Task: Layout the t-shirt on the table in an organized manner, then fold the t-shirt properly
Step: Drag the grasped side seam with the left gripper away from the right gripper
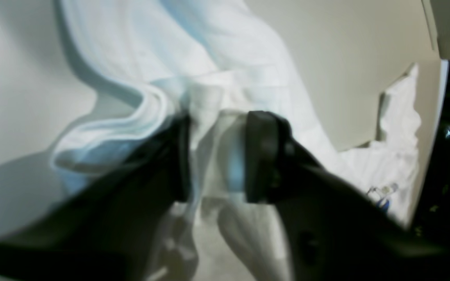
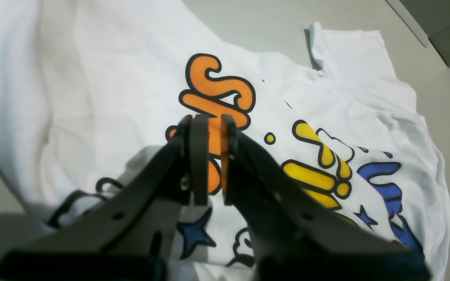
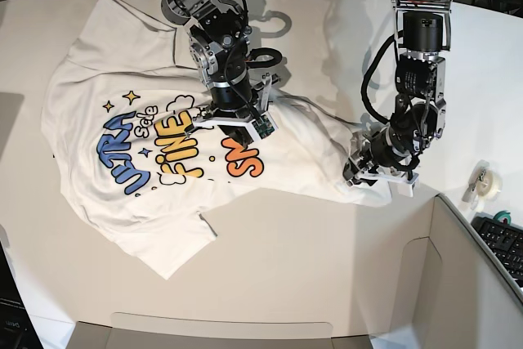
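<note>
On the near side: the table (image 3: 270, 284) is bare and white in front of the shirt
Shirt: the t-shirt (image 3: 122, 202) lies print side up on the table, spread toward the base view's left, with bumps and folds at its right end
Done so far: I think most of the shirt is laid out, but the right end is bunched up and a flap is turned over at the near edge
Left to do: pull it smooth, then all the folding, which looks not started
Left gripper: the left gripper (image 1: 217, 156) is down at the bunched right end, and white cloth sits between its two dark fingers (image 1: 262, 156); the view is blurry, so I cannot tell if it is pinching yet
Right gripper: the right gripper (image 2: 214, 156) hangs over the orange letters, its fingers almost together with a thin gap, and nothing is in it
Far side: a sleeve (image 3: 114, 14) reaches to the back of the table
</note>
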Controlling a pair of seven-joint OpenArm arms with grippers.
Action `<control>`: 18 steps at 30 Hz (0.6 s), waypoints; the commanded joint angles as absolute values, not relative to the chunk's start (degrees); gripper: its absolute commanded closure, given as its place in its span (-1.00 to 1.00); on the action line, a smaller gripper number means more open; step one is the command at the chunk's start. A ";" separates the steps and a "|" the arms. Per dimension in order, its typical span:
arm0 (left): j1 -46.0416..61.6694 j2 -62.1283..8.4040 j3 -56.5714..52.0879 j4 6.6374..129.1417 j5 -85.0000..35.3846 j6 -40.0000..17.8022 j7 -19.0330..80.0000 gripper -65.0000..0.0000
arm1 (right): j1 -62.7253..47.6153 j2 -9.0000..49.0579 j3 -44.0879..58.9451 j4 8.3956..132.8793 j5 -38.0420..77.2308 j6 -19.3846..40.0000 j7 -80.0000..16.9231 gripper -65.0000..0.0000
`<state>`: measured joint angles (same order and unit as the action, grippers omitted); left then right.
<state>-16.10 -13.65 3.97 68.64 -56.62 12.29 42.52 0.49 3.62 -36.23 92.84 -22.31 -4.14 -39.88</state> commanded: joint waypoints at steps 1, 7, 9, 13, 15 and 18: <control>-17.10 -14.11 3.65 69.32 -56.75 11.91 40.57 0.69 | 1.19 3.21 -36.18 93.93 -22.90 -4.79 -38.55 0.85; -15.87 -14.90 3.56 69.49 -56.75 11.91 37.49 1.00 | 1.27 3.47 -36.09 97.45 -22.90 -4.79 -38.90 0.85; -15.87 -16.57 3.56 70.02 -57.10 11.91 37.85 1.00 | 0.92 3.47 -34.24 100.35 -22.90 -4.79 -38.99 0.85; -15.52 -19.12 3.56 77.76 -57.10 12.18 39.34 1.00 | 1.36 3.03 -29.41 101.76 -22.81 -4.79 -39.08 0.84; -14.55 -20.62 3.38 82.95 -57.19 12.35 43.03 1.00 | 2.07 3.03 -28.09 101.05 -22.73 -4.79 -39.08 0.84; -12.70 -21.93 1.89 90.15 -57.19 12.44 50.42 1.00 | 2.77 3.03 -27.74 99.03 -22.73 -4.44 -38.99 0.84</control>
